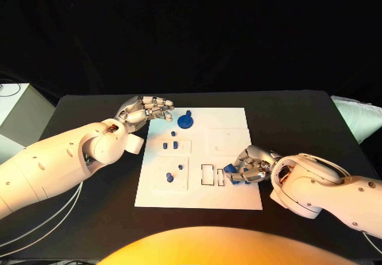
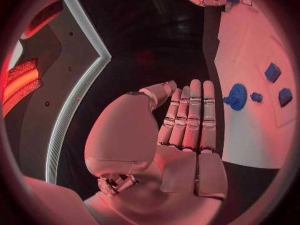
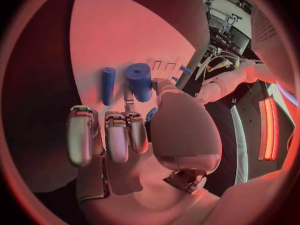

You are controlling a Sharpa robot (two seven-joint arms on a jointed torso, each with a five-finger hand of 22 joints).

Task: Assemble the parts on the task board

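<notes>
Centrally on the black worktop (image 1: 302,118) lies the white task board (image 1: 231,193), bare of any readable writing. Small blue parts stand in its recessed squares; a round blue part (image 1: 185,121) sits near its far edge. At the board's right edge, the right hand (image 1: 245,167) has its fingers (image 3: 117,135) curled around a blue cylindrical part (image 3: 139,81). Off the board's far left corner, the left hand (image 1: 147,109) hovers holding nothing, its fingers (image 2: 190,115) straight and side by side.
</notes>
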